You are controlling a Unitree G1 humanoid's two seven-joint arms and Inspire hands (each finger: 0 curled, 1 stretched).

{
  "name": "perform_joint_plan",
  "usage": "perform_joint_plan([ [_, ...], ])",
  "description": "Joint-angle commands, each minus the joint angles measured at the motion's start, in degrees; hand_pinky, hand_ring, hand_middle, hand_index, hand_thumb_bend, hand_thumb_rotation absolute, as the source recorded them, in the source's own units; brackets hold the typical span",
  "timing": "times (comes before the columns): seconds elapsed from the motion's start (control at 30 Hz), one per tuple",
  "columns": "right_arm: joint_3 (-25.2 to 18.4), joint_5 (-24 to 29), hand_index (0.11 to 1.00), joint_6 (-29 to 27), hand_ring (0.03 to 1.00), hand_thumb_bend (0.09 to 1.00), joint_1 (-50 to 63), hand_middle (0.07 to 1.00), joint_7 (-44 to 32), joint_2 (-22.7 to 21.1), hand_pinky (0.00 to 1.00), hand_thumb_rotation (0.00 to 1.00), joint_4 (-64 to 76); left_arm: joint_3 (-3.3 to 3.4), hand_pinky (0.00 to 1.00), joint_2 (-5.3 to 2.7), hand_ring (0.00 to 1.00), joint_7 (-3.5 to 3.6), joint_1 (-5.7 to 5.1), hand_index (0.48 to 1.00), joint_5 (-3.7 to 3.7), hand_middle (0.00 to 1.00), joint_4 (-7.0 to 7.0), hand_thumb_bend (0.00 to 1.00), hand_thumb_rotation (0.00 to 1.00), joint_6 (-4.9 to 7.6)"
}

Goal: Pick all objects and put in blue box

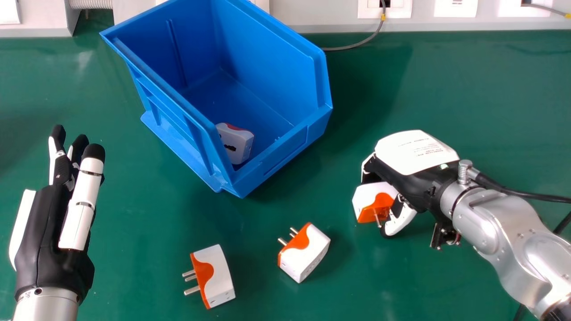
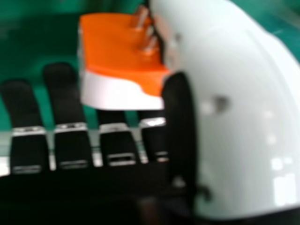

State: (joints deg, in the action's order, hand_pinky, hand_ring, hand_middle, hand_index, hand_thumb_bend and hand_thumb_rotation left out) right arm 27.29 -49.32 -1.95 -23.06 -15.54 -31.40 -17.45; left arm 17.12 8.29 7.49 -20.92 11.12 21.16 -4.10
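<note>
The right hand (image 1: 412, 154) has one white-and-orange plug adapter (image 1: 366, 196) between its thumb and fingers, not yet closed on it, well apart from the one blue box (image 1: 285, 154). Two more adapters (image 1: 219, 276) lie on the green desk (image 1: 147, 272); one white-and-red adapter (image 1: 236, 145) sits inside the box. The left hand's (image 1: 42, 223) fingers are straight, released.
</note>
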Motion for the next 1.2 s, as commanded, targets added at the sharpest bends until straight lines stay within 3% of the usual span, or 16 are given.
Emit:
perform_joint_plan([
  [0.0, 0.7, 1.1, 0.525, -0.9, 0.454, 0.506, 1.9, 0.523, -2.0, -0.6, 0.41, 0.04, -1.3, 0.18, 0.97, 0.68, 1.0, 0.1, 0.43, 1.0, 0.09, 1.0, 1.64, 0.43, 0.81, 0.04],
  [0.33, 0.5, 1.5, 0.499, -0.4, 0.564, 0.483, 2.2, 0.594, -0.3, -0.3, 0.49, 0.13, -1.4, 0.25, 0.97, 0.74, 1.0, 0.07, 0.82, 1.0, 0.0, 1.0, 1.48, 0.44, 0.82, -0.31],
  [0.8, -0.4, 2.7, 0.492, 1.0, 0.52, 0.481, 2.3, 0.557, -3.1, -0.2, 0.45, 0.15, 2.8, 0.44, 0.97, 0.7, 1.0, 0.38, 1.19, 1.0, 0.2, 1.0, 0.52, 0.43, 0.82, 0.26],
  [1.17, -8.7, 8.2, 0.488, 4.0, 0.45, 0.48, 6.4, 0.496, -11.3, -3.7, 0.38, 0.15, 21.7, 0.39, 0.97, 0.8, 1.0, 0.52, 1.57, 1.0, -0.06, 1.0, 0.02, 0.43, 0.82, 0.53],
])
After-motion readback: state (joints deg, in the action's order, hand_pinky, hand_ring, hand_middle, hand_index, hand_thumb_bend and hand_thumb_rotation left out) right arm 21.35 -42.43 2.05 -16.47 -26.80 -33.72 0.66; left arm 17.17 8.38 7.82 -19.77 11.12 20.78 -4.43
